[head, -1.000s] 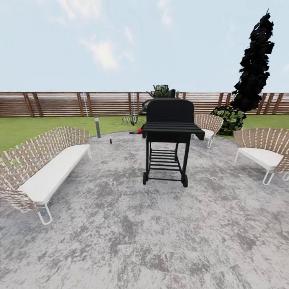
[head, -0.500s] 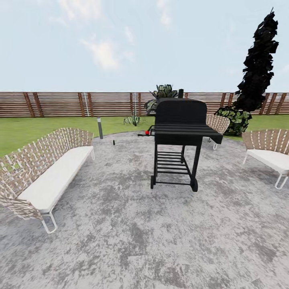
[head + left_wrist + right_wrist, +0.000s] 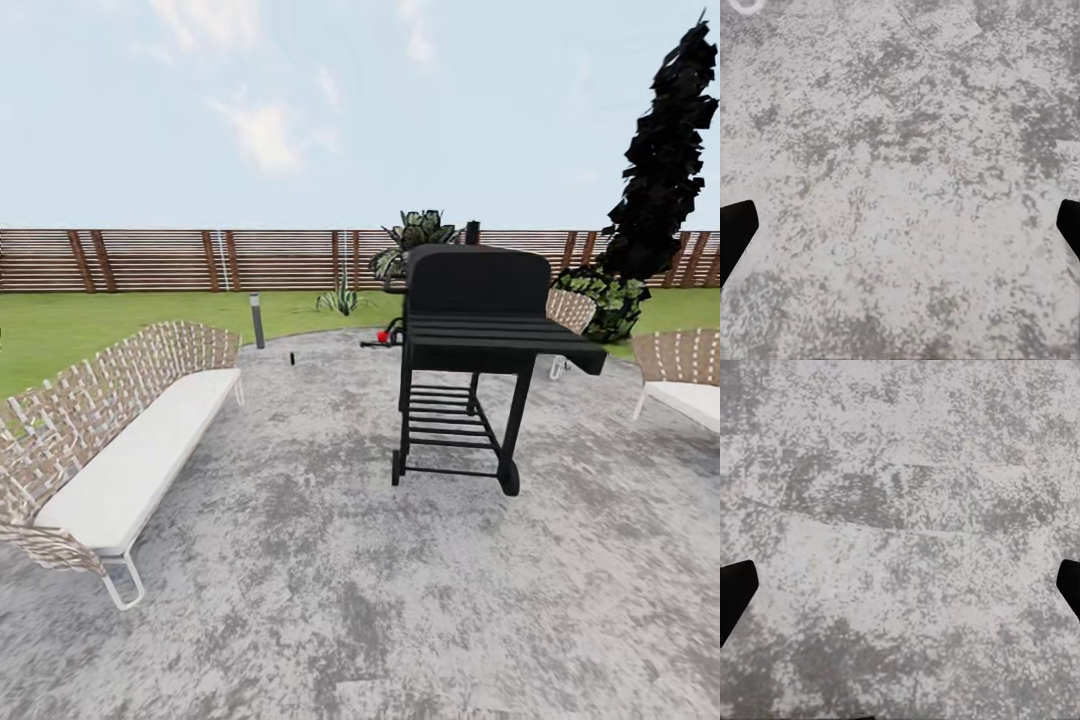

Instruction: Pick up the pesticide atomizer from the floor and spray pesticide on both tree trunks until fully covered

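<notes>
No text, label, brand, number or sign can be read anywhere, neither on the black grill (image 3: 480, 340) nor on the small dark bottle (image 3: 292, 358) standing on the paving well to its left.

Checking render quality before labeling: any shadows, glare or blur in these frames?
Head view: flat even light, no cast shadows under the grill or the bench; no glare; the small dark object far off on the paving is too coarse to identify. Left wrist view: soft, blotchy patio texture, the left end effector with fingertips at the frame edges. Right wrist view: same softness, the right end effector.
</notes>
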